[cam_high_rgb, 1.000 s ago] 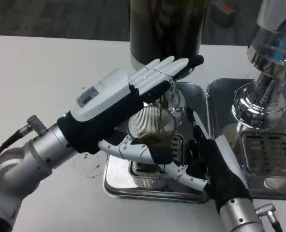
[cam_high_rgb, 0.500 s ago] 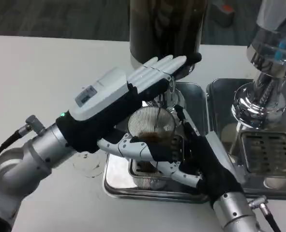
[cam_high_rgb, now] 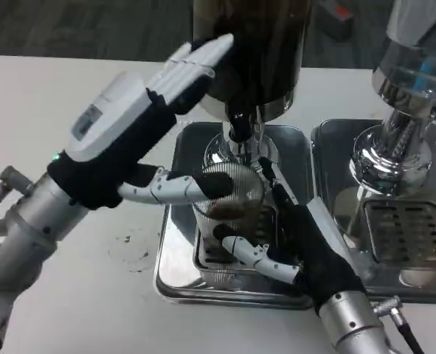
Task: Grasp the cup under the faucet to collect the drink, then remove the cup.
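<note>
On the drip tray (cam_high_rgb: 175, 274), the right hand (cam_high_rgb: 306, 247) is open around the cup (cam_high_rgb: 229, 210).

Bright, even overhead light glints off the steel tray (cam_high_rgb: 175, 274) and chrome; slight softness overall

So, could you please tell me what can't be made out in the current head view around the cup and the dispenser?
- Cup: its lower body and base, hidden by the right hand around it.
- How full the cup is: too murky to judge.
- Dispenser: its top, cut off by the upper edge.
- Left hand: its thumb tip nears the cup's rim; contact is unclear.
- Second machine: cut off by the right edge.
</note>
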